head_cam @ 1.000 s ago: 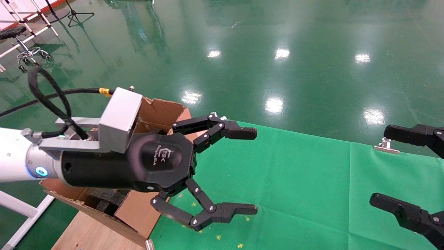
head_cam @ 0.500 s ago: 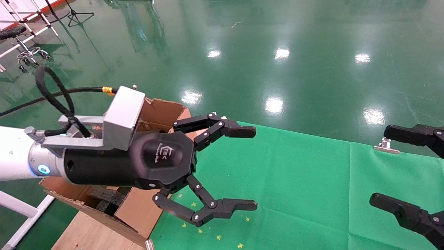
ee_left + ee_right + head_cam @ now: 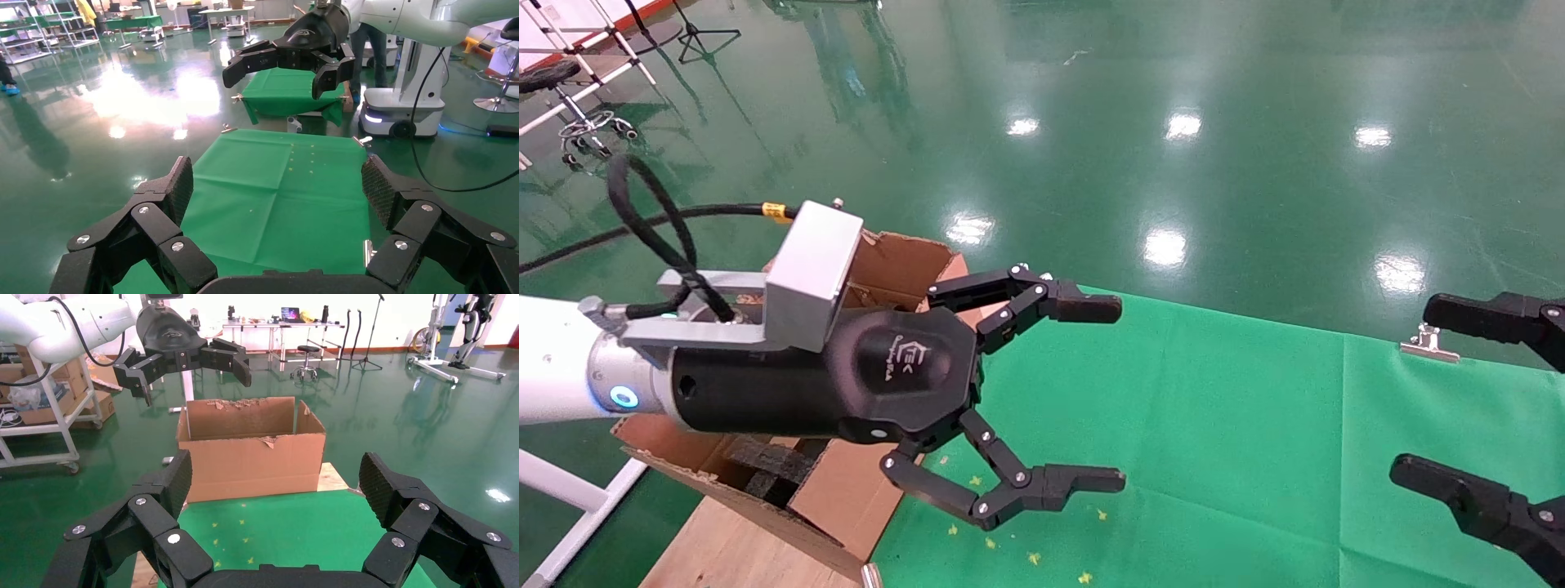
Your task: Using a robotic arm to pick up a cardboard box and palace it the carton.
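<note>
The robotic arm, my left one, reaches over the near left part of the green cloth (image 3: 1214, 457). Its gripper (image 3: 1121, 394) is open with nothing between the fingers, and the left wrist view shows only cloth between them (image 3: 276, 177). The carton (image 3: 846, 498) stands just behind and under that wrist, with torn flaps and black foam (image 3: 772, 461) inside. In the right wrist view the carton (image 3: 251, 459) stands at the cloth's far end. My right gripper (image 3: 1410, 388) is open and empty at the right edge. The cardboard box is in view.
A wooden board (image 3: 731, 547) lies under the carton at the table's left end. A metal clip (image 3: 1428, 343) holds the cloth at the far right edge. Shiny green floor surrounds the table. Racks and stands are at the far left (image 3: 584, 73).
My left wrist has shifted slightly to the right and its fingers stay open. The right gripper has not moved.
</note>
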